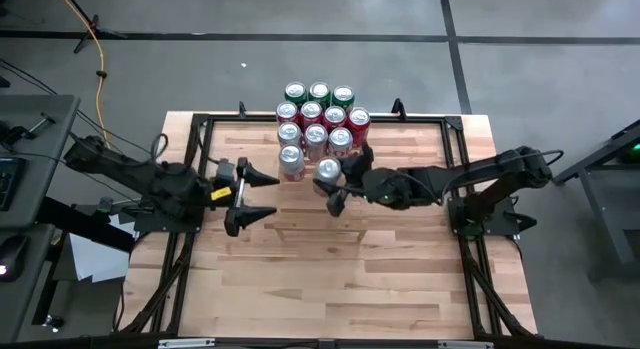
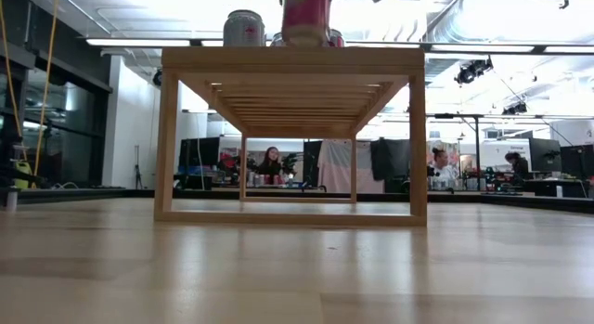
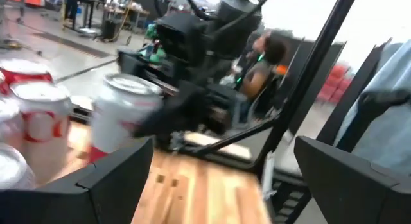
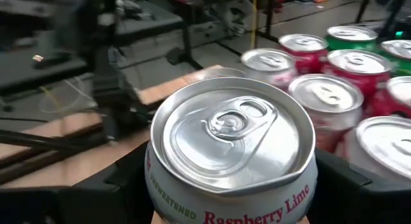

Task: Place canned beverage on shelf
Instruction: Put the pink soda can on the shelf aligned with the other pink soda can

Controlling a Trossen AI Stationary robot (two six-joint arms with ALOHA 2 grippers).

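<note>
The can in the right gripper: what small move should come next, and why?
Probably lower the can straight down beside the row end and then open. The right gripper is shut on it over the shelf, next to the other cans, and the low view shows its base at the shelf top. The left gripper waits open nearby.

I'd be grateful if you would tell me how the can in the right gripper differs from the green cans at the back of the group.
The held can has a silver top, with red Raspberry Lime lettering in the right wrist view; the green cans have silver tops too, but green sides. The held can sits between the right gripper's jaws, at the group's near edge; the green cans stand untouched in the far row. Both kinds are upright, unopened and alike in shape.
</note>
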